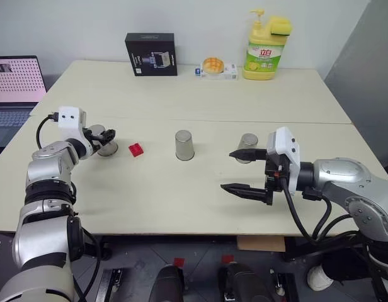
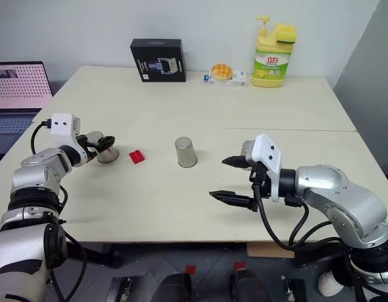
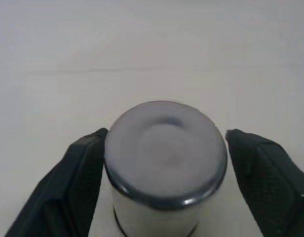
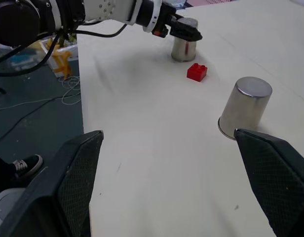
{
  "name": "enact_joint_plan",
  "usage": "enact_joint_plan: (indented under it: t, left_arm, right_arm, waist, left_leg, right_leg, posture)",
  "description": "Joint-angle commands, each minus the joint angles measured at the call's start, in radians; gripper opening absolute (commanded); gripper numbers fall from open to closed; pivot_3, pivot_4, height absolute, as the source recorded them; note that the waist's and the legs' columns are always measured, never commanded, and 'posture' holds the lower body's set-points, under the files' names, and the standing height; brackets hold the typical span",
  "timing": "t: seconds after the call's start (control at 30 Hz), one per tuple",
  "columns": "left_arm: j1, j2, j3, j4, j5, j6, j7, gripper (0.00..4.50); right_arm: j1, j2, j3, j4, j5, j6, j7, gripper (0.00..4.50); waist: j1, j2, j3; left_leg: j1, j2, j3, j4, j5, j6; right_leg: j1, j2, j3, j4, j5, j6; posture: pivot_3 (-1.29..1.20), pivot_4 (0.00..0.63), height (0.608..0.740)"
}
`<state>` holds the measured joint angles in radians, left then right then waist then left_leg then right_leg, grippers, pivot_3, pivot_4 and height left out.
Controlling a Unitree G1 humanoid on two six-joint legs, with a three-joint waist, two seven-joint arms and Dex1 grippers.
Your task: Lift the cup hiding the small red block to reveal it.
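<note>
Cup (image 1: 106,143) at the left of the head view stands mouth down on the desk (image 1: 200,94), with the left end effector (image 1: 105,136) around it; the left wrist view shows the black fingers (image 3: 75,182) set apart on either side of the cup's upturned base, a slim gap visible on the far side, so the cup looks released rather than clamped. Just to its right in the frame, clear of the cup, the red block (image 1: 136,150) lies bare on the desk. Judging by this, the reveal is already made: the cup that covered the block appears to have been set down beside it, and the step in hand is letting go. Two more cups stand mouth down, one at frame centre (image 1: 184,145) and one to the right (image 1: 248,146), partly behind the right end effector (image 1: 247,170), whose fingers stand wide apart and hold nothing. The next move likely calls for drawing the left end effector straight back from the cup without nudging it toward the block, since the fingers sit close to its wall and a sideways pull could tip or slide it.
</note>
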<state>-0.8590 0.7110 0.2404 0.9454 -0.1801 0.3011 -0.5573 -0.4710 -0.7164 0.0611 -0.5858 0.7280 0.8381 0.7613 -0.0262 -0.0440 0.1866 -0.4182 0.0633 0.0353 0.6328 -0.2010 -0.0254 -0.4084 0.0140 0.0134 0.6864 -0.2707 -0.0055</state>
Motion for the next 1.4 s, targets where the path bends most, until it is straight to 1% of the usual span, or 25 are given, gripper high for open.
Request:
enact_joint_plan:
  t: [0.03, 0.2, 0.3, 0.4, 0.53, 0.63, 0.77, 0.83, 0.97, 1.17, 1.3, 1.4]
  left_arm:
    - [-0.039, 0.021, 0.005, -0.007, 0.004, -0.024, -0.003, 4.49]
    - [-0.031, 0.034, 0.012, -0.068, -0.001, -0.025, -0.010, 4.49]
    - [0.026, 0.069, 0.008, -0.196, 0.001, -0.007, -0.035, 4.49]
    - [0.117, 0.111, 0.011, -0.370, -0.009, 0.027, -0.081, 4.49]
    - [0.250, 0.167, 0.041, -0.610, -0.065, 0.090, -0.171, 4.49]
    - [0.375, 0.226, 0.082, -0.793, -0.135, 0.167, -0.261, 4.49]
    - [0.532, 0.324, 0.142, -0.933, -0.220, 0.261, -0.410, 4.49]
    - [0.616, 0.376, 0.157, -0.965, -0.216, 0.258, -0.473, 4.49]
    - [0.700, 0.403, 0.199, -0.985, -0.225, 0.249, -0.508, 4.49]
    - [0.725, 0.400, 0.224, -0.999, -0.235, 0.248, -0.521, 4.49]
    - [0.724, 0.392, 0.224, -1.003, -0.234, 0.247, -0.522, 4.49]
    - [0.710, 0.377, 0.228, -1.006, -0.262, 0.262, -0.526, 4.49]
  right_arm:
    - [-0.003, -0.004, -0.031, -0.035, 0.017, -0.003, -0.004, 4.50]
    - [-0.003, -0.002, -0.032, -0.034, 0.019, -0.004, -0.005, 4.50]
    - [0.000, 0.002, -0.042, -0.035, 0.023, -0.007, -0.009, 4.50]
    - [0.007, 0.016, -0.055, -0.033, 0.022, -0.025, -0.017, 4.50]
    - [0.020, 0.026, -0.070, -0.026, 0.006, -0.053, -0.018, 4.50]
    - [0.039, 0.007, -0.088, -0.020, 0.001, -0.065, -0.003, 4.50]
    - [0.078, -0.040, -0.126, -0.015, 0.002, -0.072, 0.026, 4.50]
    - [0.100, -0.069, -0.150, -0.017, 0.014, -0.063, 0.042, 4.50]
    - [0.148, -0.117, -0.191, -0.018, 0.022, -0.062, 0.069, 4.50]
    - [0.184, -0.133, -0.226, -0.019, 0.019, -0.067, 0.075, 4.50]
    - [0.182, -0.127, -0.220, -0.017, 0.015, -0.072, 0.071, 4.50]
    - [0.172, -0.115, -0.208, -0.016, 0.012, -0.073, 0.061, 4.50]
  waist:
    - [0.000, 0.000, 0.000]
    - [0.000, 0.000, 0.000]
    - [-0.001, 0.000, 0.000]
    - [-0.006, 0.000, 0.000]
    - [-0.004, 0.000, 0.000]
    - [-0.004, 0.000, 0.000]
    - [-0.004, 0.000, 0.000]
    - [-0.004, 0.000, 0.000]
    - [-0.001, 0.001, 0.001]
    - [0.000, 0.001, 0.001]
    - [-0.001, 0.001, 0.001]
    - [-0.001, 0.001, 0.001]
  left_leg:
    - [0.000, 0.000, 0.000, 0.000, 0.000, 0.000]
    - [0.000, 0.000, 0.000, 0.000, 0.000, 0.000]
    - [0.000, 0.000, 0.000, 0.000, 0.000, 0.000]
    - [0.000, 0.001, 0.000, -0.001, 0.000, 0.000]
    - [0.001, 0.001, -0.001, -0.001, 0.000, 0.000]
    - [0.001, 0.001, -0.001, -0.001, 0.000, 0.000]
    - [0.002, 0.002, -0.001, -0.001, 0.000, 0.000]
    - [0.002, 0.002, -0.001, -0.001, 0.000, 0.000]
    - [0.003, 0.001, -0.001, -0.002, 0.000, 0.000]
    - [0.002, 0.002, -0.001, -0.002, 0.000, 0.000]
    - [0.002, 0.002, -0.001, -0.002, 0.000, 0.000]
    - [0.002, 0.002, -0.001, -0.003, 0.000, 0.000]
  right_leg:
    - [0.000, 0.000, 0.000, 0.000, 0.000, 0.000]
    - [0.000, 0.000, 0.000, 0.000, 0.000, 0.000]
    - [0.000, 0.000, 0.000, 0.000, 0.000, 0.000]
    - [-0.001, 0.000, 0.001, 0.000, 0.000, 0.000]
    - [-0.002, -0.001, 0.001, 0.003, 0.000, 0.000]
    - [-0.002, -0.002, 0.002, 0.003, 0.000, 0.000]
    - [-0.001, -0.002, 0.002, 0.003, 0.000, -0.001]
    - [-0.002, -0.002, 0.002, 0.003, -0.001, -0.001]
    - [-0.002, -0.004, 0.002, 0.003, -0.002, -0.002]
    - [-0.002, -0.004, 0.001, 0.002, -0.002, -0.003]
    - [-0.002, -0.003, 0.002, 0.001, -0.002, -0.003]
    - [-0.002, -0.003, 0.002, 0.001, -0.002, -0.003]
  posture:
    - [0.00, 0.150, 0.740]
    - [0.00, 0.150, 0.740]
    - [0.00, 0.150, 0.740]
    - [0.00, 0.150, 0.740]
    - [0.00, 0.150, 0.740]
    - [0.00, 0.150, 0.740]
    - [0.00, 0.150, 0.740]
    - [0.00, 0.150, 0.740]
    - [0.00, 0.150, 0.740]
    - [0.00, 0.150, 0.740]
    - [0.00, 0.150, 0.740]
    - [0.00, 0.150, 0.740]
